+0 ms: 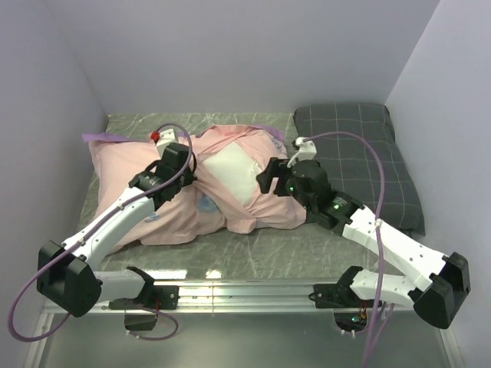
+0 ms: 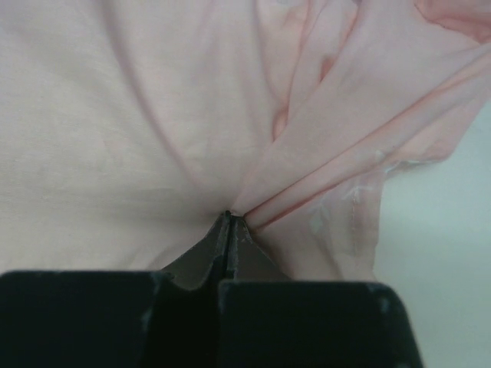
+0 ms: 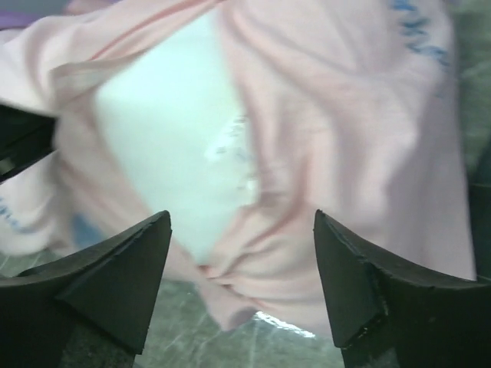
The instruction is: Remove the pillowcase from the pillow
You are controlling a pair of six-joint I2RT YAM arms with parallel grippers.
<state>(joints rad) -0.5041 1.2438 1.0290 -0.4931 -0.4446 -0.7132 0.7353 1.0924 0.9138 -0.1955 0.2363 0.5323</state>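
Note:
The pillowcase (image 1: 138, 165) lies across the table's middle, pale pink inside showing, bunched around the white pillow (image 1: 230, 172), which shows through a wide opening. My left gripper (image 1: 186, 162) is shut on a fold of the pillowcase (image 2: 322, 153) at the opening's left edge; the fabric pulls into creases at its tips (image 2: 229, 217). My right gripper (image 1: 265, 180) is open and empty, hovering over the opening's right edge, its fingers (image 3: 123, 268) either side of bunched pillowcase fabric (image 3: 337, 138) and the white pillow (image 3: 169, 130).
A dark grey checked pillow (image 1: 360, 153) lies at the back right, behind my right arm. White walls close in the sides and back. Grey marbled table surface (image 1: 268, 245) shows in front of the pillowcase. A purple strip (image 1: 103, 138) lies at the back left.

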